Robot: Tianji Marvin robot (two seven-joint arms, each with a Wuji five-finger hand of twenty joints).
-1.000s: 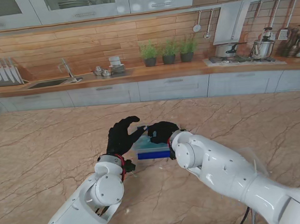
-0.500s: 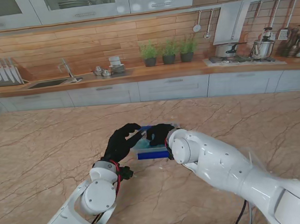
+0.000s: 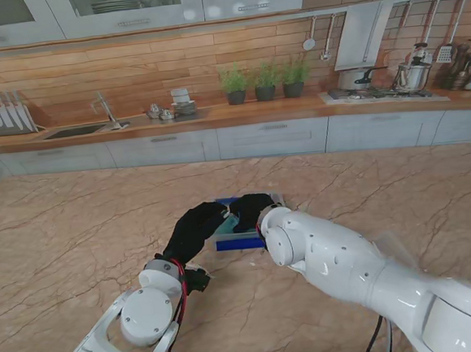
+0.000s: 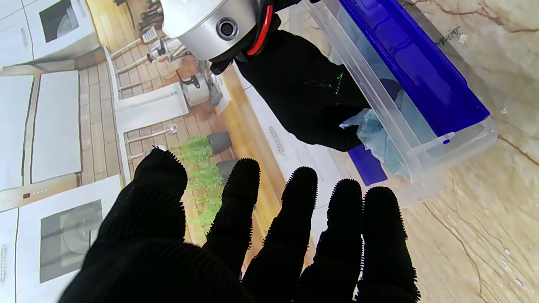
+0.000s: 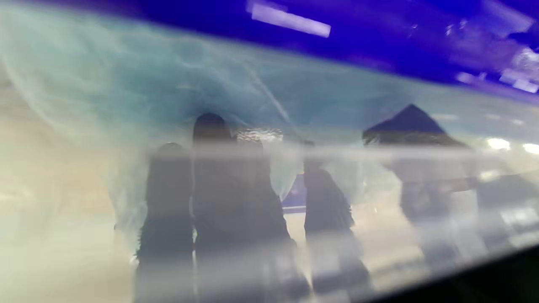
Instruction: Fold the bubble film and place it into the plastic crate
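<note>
Your plastic crate (image 3: 239, 239) sits on the marble desk (image 3: 76, 229), a clear box with blue strips along its long sides, and both hands meet over it. The right hand (image 3: 250, 210) reaches down into the crate from its right end; in the left wrist view its black glove (image 4: 307, 97) dips past the clear wall, with the pale blue-green bubble film (image 4: 372, 136) bunched against its fingertips inside the crate. The right wrist view is blurred, but you can see dark fingers (image 5: 210, 176) pressed into the film (image 5: 168, 84). The fingers appear curled onto the film, though whether they truly grip it or only press it down cannot be told.

Your left hand (image 3: 197, 229) lies at the crate's left end. In its own wrist view the fingers (image 4: 294, 210) are spread and straight, holding nothing, their tips just short of the crate's corner (image 4: 446, 168), not touching it. A small part of the film shows between the two hands in the stand view (image 3: 227, 225).
</note>
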